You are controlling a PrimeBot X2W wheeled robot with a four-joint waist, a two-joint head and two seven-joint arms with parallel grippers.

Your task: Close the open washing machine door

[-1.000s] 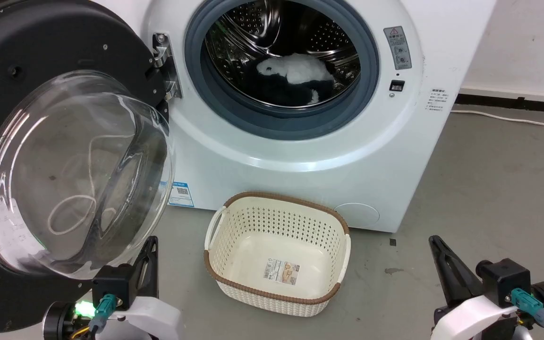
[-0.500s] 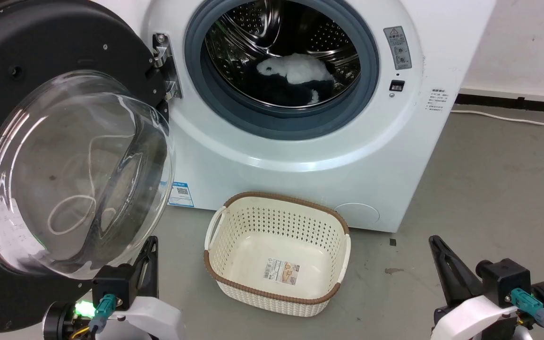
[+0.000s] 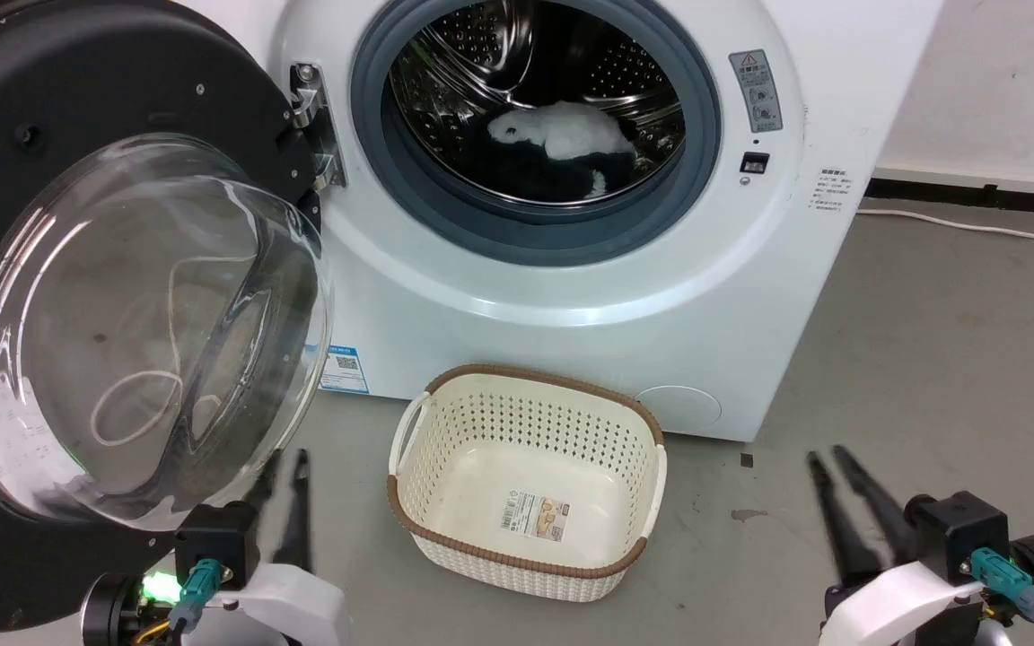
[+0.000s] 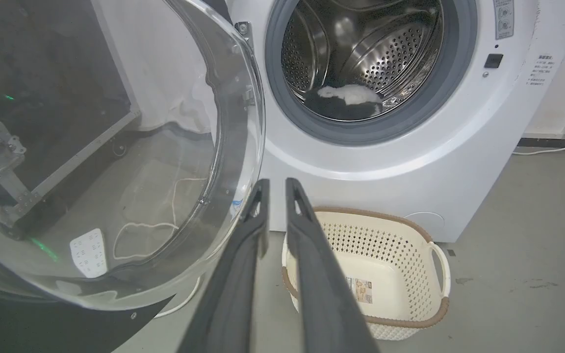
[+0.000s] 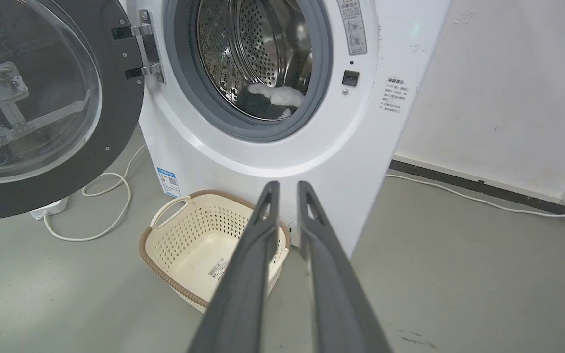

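Note:
The washing machine door (image 3: 77,72) stands swung wide open at the left, its black rim around a bulging glass bowl (image 3: 140,332), hung on a metal hinge (image 3: 312,117). The white washing machine (image 3: 571,314) shows its steel drum, which holds white and dark laundry (image 3: 562,144). My left gripper (image 3: 286,458) sits low, just below and right of the glass bowl, apart from it, fingers slightly parted and empty. My right gripper (image 3: 825,453) hovers over the floor at the lower right, also slightly open and empty. In the wrist views the left gripper (image 4: 276,182) and right gripper (image 5: 288,185) show narrow gaps.
A cream perforated basket (image 3: 526,484) with a brown rim stands on the grey floor in front of the machine, between my grippers. A white cable (image 3: 975,226) runs along the wall at the right. Another cable (image 5: 111,196) loops on the floor under the door.
Both grippers' fingers have parted from a shut wedge to a narrow gap. The door, machine and basket have not moved.

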